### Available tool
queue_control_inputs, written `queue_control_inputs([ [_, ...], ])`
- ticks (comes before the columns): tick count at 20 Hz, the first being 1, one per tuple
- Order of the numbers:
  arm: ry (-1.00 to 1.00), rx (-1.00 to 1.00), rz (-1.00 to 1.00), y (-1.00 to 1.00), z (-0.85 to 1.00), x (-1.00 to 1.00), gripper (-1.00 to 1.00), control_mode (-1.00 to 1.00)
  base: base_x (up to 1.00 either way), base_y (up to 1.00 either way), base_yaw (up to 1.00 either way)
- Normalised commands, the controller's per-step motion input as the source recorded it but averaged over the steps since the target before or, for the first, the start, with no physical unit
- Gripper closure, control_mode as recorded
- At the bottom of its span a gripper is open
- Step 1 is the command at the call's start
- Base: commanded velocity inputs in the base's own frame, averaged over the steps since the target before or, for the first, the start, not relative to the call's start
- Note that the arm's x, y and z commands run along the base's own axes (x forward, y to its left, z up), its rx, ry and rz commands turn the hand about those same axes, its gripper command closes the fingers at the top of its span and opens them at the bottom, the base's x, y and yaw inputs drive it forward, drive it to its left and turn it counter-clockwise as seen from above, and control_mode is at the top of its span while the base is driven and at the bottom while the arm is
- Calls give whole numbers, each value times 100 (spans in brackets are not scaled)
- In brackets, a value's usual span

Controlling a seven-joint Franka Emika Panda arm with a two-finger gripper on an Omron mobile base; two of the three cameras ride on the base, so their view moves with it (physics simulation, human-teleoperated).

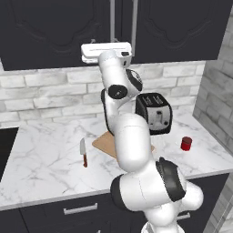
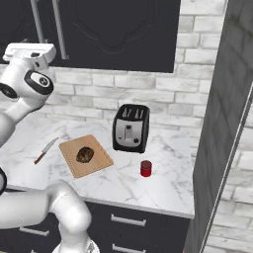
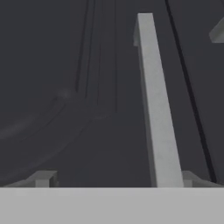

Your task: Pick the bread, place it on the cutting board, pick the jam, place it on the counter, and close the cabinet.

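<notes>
1. The bread, a small dark brown lumpy loaf, is seen lying on the cutting board, near its middle.
2. The cutting board is laid flat on the white marble surface, just left of the black toaster in the right base view. In the left base view the board is largely hidden behind the arm.
3. The jam, a small red jar, is stood upright on the surface in front of the toaster and slightly to its right, apart from both toaster and board. In the left base view the jam is found right of the toaster.
4. A red-handled knife is laid on the surface left of the board, clear of it.
5. The cabinet is shown as dark panelled doors above the brick wall, with two vertical silver bar handles side by side where the doors meet.
6. The arm's hand is raised to the lower edge of the cabinet doors, just below the handles.
7. In the hand view, the end effector is seen with its jaws spread wide, a fingertip at each side; nothing is held. One silver handle runs up from just inside the right fingertip, against the dark door panel.
</notes>
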Motion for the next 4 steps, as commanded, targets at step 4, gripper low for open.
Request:
queue_control_inputs([
  [4,0,0,0,0,0,10,-100,-100,0,0,0],
])
